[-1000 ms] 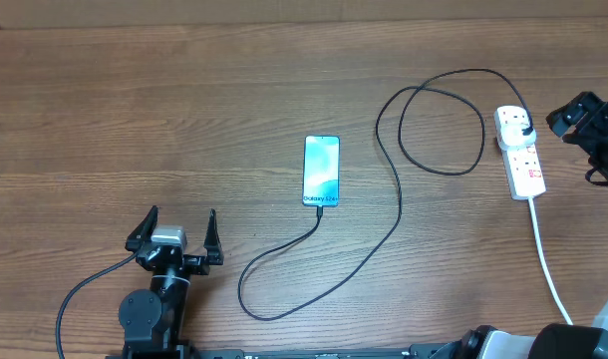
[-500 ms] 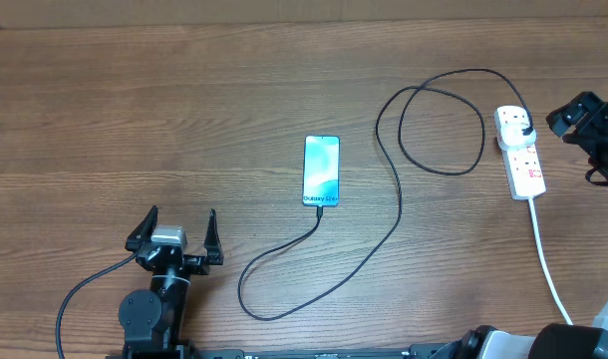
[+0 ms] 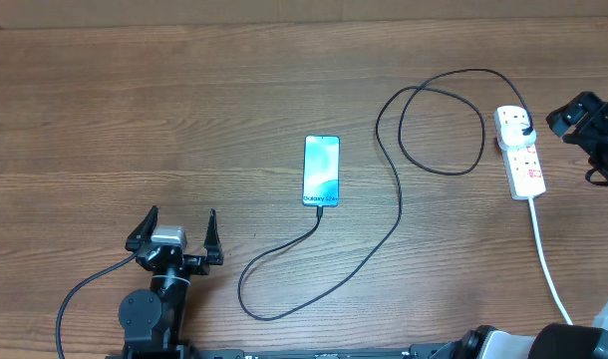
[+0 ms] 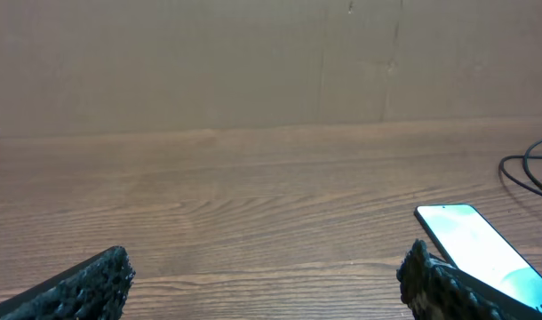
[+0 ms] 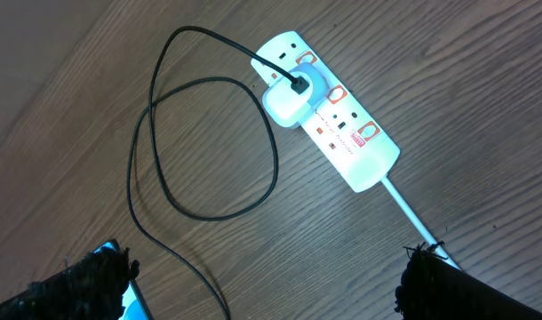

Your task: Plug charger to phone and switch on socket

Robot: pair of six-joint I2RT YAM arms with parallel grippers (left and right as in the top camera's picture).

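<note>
The phone (image 3: pixel 321 171) lies flat near the middle of the wooden table (image 3: pixel 164 100), and its light-blue screen is lit. The charger (image 3: pixel 399 199) meets the near short edge of the phone with its tip. From there it bends toward the robot, goes away again and makes one loop before its plug end sits on the socket (image 3: pixel 525 165). The socket lies at the right side of the table, well apart from the phone, and its white cord (image 3: pixel 545 254) runs toward the near edge. The left gripper (image 3: pixel 180 221) is at the near left, fingers spread wide, holding nothing. The right gripper (image 5: pixel 262 283) is just to the right of the socket, also spread wide and empty.
</note>
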